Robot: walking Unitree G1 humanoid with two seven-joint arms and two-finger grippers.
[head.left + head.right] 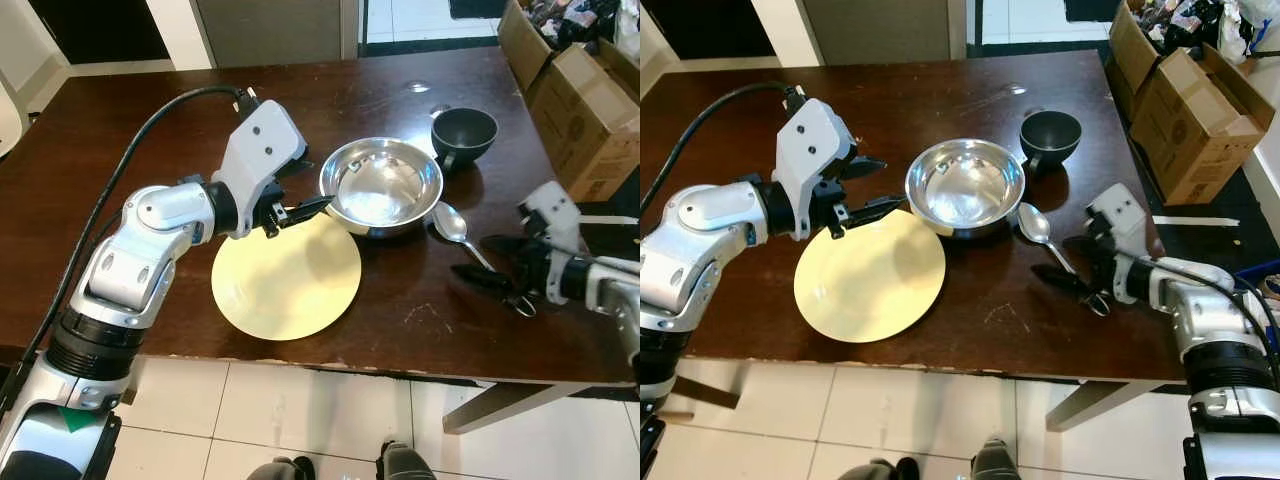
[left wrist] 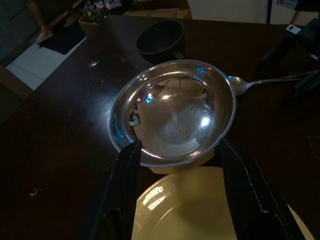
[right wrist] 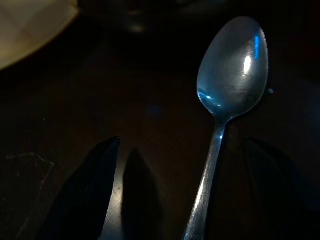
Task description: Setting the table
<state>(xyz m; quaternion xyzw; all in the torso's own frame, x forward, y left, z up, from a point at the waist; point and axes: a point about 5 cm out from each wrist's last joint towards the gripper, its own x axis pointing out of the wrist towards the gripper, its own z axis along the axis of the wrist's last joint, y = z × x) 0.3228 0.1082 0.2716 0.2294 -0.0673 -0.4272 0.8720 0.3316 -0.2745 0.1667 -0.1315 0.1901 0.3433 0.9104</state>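
While the left pincer [image 1: 300, 195] gapes beside the bowl [image 1: 382, 185], the right pincer [image 1: 495, 262] straddles the spoon [image 1: 458, 232], apart.

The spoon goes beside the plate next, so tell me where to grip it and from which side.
Grip the spoon by its thin handle, not the bowl. It lies flat on the table, bowl toward the steel bowl, handle toward the right gripper, whose open fingers already flank it. Come from above, at the handle end.
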